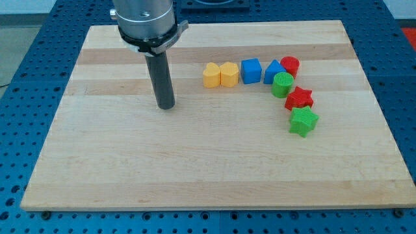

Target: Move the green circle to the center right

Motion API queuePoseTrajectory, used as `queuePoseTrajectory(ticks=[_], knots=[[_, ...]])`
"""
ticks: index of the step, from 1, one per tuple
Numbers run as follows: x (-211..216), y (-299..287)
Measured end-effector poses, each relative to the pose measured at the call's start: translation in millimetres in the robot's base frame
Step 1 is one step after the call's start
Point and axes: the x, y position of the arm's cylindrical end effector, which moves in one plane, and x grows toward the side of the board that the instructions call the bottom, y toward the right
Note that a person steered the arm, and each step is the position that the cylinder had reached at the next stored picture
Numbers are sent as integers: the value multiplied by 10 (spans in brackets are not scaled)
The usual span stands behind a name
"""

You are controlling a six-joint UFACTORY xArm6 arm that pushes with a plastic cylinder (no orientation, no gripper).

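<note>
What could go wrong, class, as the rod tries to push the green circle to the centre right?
1. The green circle sits packed among the blue triangle, red circle and red star; a push may drag those along.
2. My tip is well off to the view's left, with the yellow blocks and blue cube near a direct path.

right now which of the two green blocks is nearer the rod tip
The green circle, touching the blue triangle and red circle. The green star lies lower and further to the view's right of my tip.
</note>
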Motion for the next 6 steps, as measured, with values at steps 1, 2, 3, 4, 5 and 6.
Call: queuePoseTrajectory(ticks=[1,2,3,4,5,6], knots=[[-143,175],[-262,268],[-243,266],[-234,266],[-234,279],[-235,709]])
